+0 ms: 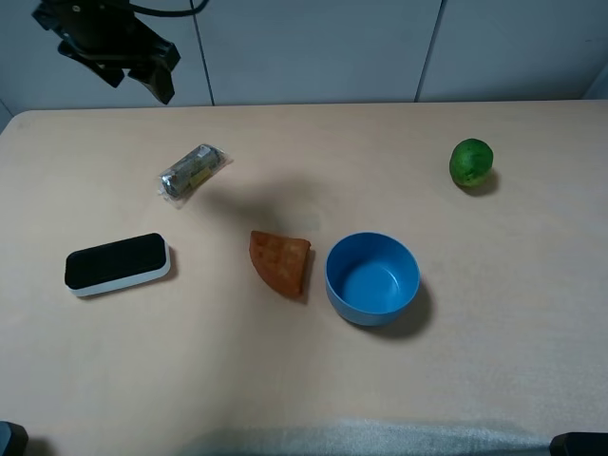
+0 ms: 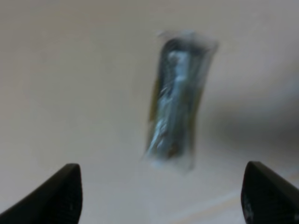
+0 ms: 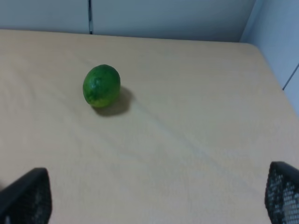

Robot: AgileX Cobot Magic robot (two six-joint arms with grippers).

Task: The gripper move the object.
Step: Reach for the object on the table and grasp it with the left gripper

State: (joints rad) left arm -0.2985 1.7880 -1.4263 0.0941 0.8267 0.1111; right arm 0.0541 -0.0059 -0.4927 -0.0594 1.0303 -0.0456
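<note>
The object, a small crinkly clear-plastic packet (image 1: 195, 171) with grey-green and yellowish contents, lies on the table at the left, behind the eraser. My left gripper (image 1: 141, 74) hangs in the air at the far left, beyond the packet and apart from it. In the left wrist view the packet (image 2: 177, 98) is blurred and lies ahead of the left gripper (image 2: 161, 200), whose dark fingers (image 2: 63, 193) stand wide apart and empty. In the right wrist view my right gripper (image 3: 154, 198) is open and empty, high over the table's right side.
A black-and-white whiteboard eraser (image 1: 117, 263) lies at the front left. An orange waffle wedge (image 1: 281, 261) and a blue bowl (image 1: 372, 277) sit mid-table. A green lime (image 1: 471, 162) (image 3: 101, 86) rests at the far right.
</note>
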